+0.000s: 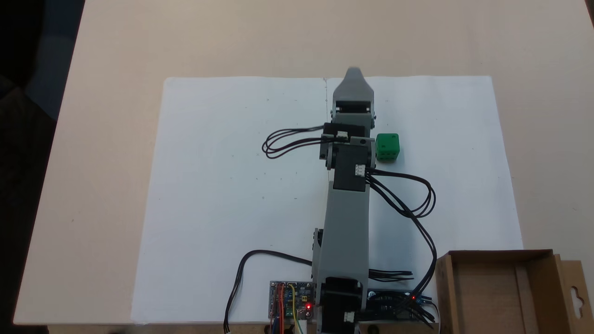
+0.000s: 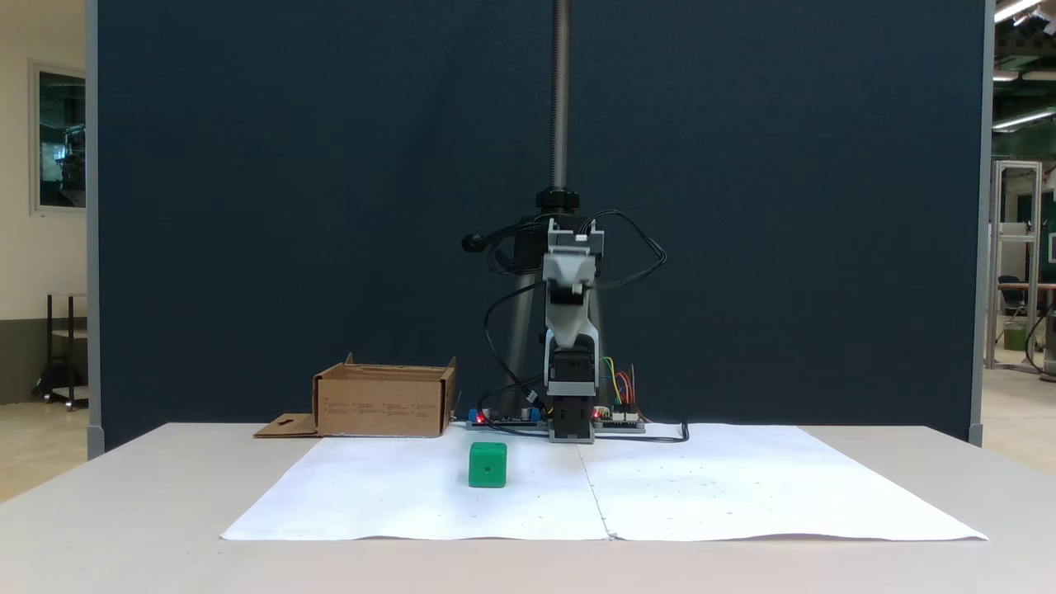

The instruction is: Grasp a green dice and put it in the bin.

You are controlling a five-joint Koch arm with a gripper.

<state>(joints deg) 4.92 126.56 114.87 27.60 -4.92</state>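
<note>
Green dice [image 1: 387,147], round-edged, dark-pipped, sits on paper [image 1: 222,195]; fingers' [image 1: 353,74] state unclear.

A: Lighting, both fixed views: even, bright, diffuse; white paper [image 1: 222,185] under the tool [image 1: 353,74] slightly washed out, no hard glare.

B: Shadows: soft, faint; one pale patch on the paper beside the arm [image 1: 345,222], below the tool.

A: Sharpness: adequate; mild softness overall, top-down picture's left edge falls to black.

B: Ceiling strips [image 2: 1019,10] glow behind the dark panel [image 2: 330,206].
</note>
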